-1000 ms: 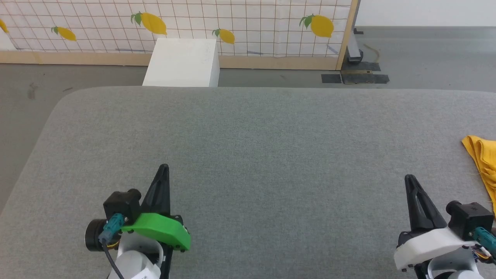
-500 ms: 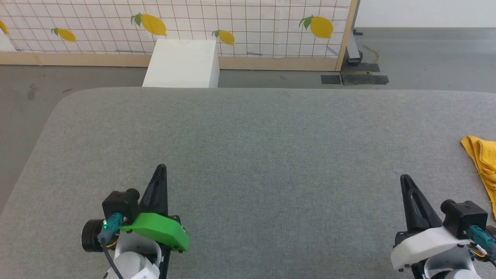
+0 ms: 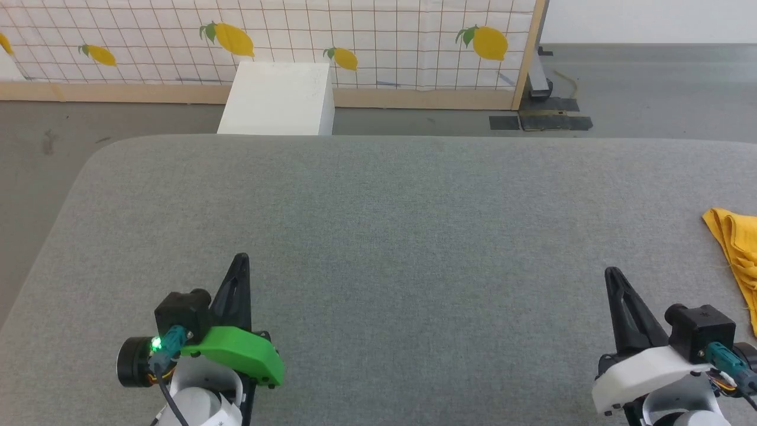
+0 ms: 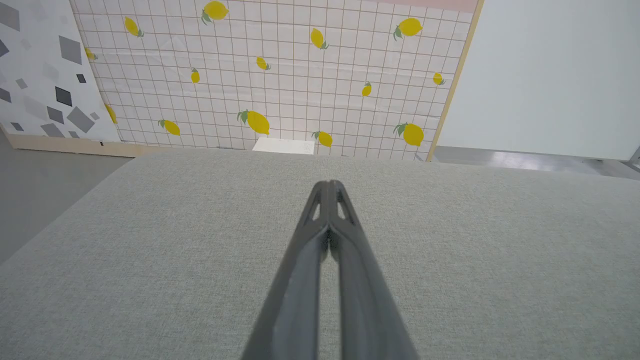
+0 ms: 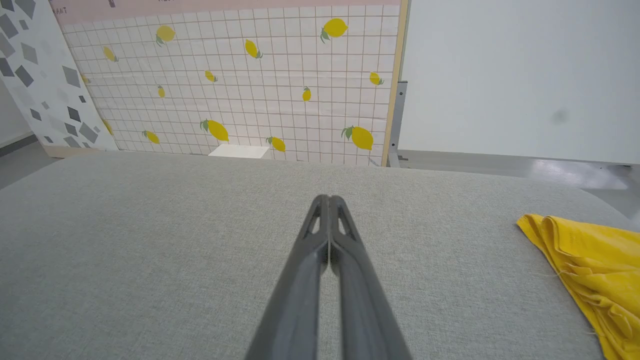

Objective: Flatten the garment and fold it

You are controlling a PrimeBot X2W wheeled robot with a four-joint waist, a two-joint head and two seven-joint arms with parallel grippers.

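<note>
Both grippers have drifted slightly left: left gripper and right gripper are over the table, jaws pressed together, empty. The garment lies bunched at the table's right edge, near the right gripper, corner pointing left, long axis running toward the robot.
</note>
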